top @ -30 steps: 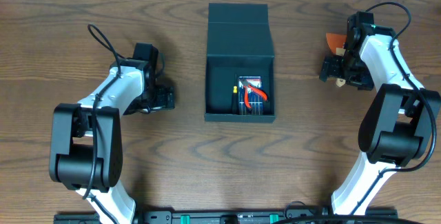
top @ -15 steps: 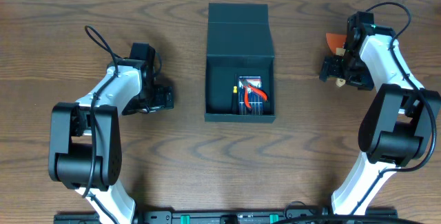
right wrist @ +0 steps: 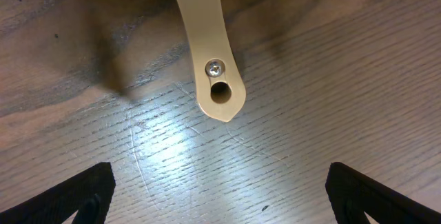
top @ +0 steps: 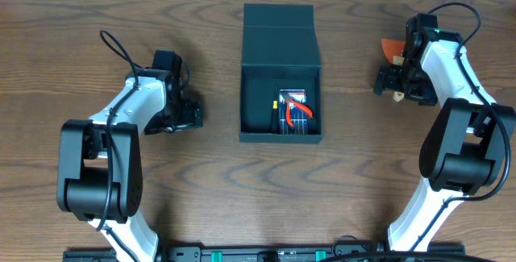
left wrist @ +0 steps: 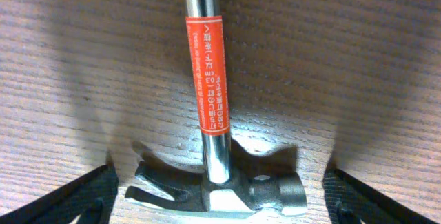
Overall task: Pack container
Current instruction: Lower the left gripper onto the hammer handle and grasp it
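- Left fingers (left wrist: 76,200) were spread wide, one tip on each side of a hammer (left wrist: 207,79), neither touching it.
- The hammer lay flat on the bench (top: 363,181): steel shaft with an orange label, claw head nearest the wrist camera, between the two tips.
- Right fingers (right wrist: 76,193) were spread wide too, holding nothing.
- Ahead of them lay the end of a tan handle (right wrist: 217,79), with a small screw and a hanging hole. It was clear of both tips.
- From overhead, something orange (top: 393,48) showed just beside the right wrist; couldn't tell what.
- The container (top: 279,40) sat mid-bench between the two arms, well apart from both. Its lid was folded back flat toward the far edge.
- Inside, in the right half, lay a red-handled plier-type tool (top: 294,110) on top of other small items too small to tell. The left half looked dark.
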`<state>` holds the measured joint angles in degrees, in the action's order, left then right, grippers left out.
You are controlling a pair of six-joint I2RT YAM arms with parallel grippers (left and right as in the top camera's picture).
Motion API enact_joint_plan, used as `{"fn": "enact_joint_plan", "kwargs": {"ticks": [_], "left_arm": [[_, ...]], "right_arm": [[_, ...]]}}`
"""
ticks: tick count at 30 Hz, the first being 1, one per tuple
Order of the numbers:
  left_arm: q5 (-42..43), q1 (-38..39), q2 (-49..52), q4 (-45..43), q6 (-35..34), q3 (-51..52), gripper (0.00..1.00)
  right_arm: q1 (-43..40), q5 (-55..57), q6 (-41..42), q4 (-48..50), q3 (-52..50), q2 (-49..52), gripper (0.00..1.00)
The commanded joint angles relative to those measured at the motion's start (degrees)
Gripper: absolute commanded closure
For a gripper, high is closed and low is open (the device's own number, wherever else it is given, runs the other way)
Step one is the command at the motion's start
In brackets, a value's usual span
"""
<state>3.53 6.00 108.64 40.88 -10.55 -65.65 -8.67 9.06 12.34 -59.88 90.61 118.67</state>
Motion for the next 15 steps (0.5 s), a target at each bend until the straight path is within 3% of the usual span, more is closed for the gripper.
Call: {"fn": "enact_joint_plan", "kwargs": {"ticks": [1,8,12,15], "left_arm": [[-1.1,-0.1,2.7,0.6,0.5,0.6,0.14],[-1.1,-0.1,2.7,0.7,0.5,0.6,0.17],[-1.2,-0.1,2.7,0.8,0.5,0.6,0.28],[-1.1,-0.1,2.7,0.9,0.5,0.6,0.28]], "right_arm": [[0.0,0.6,-0.4,0.1,0.1,-0.3,0.01],[0.0,0.6,-0.4,0.1,0.1,-0.3,0.01],[0.0,0.6,-0.4,0.1,0.1,-0.3,0.01],[0.0,0.6,-0.4,0.1,0.1,-0.3,0.01]]}}
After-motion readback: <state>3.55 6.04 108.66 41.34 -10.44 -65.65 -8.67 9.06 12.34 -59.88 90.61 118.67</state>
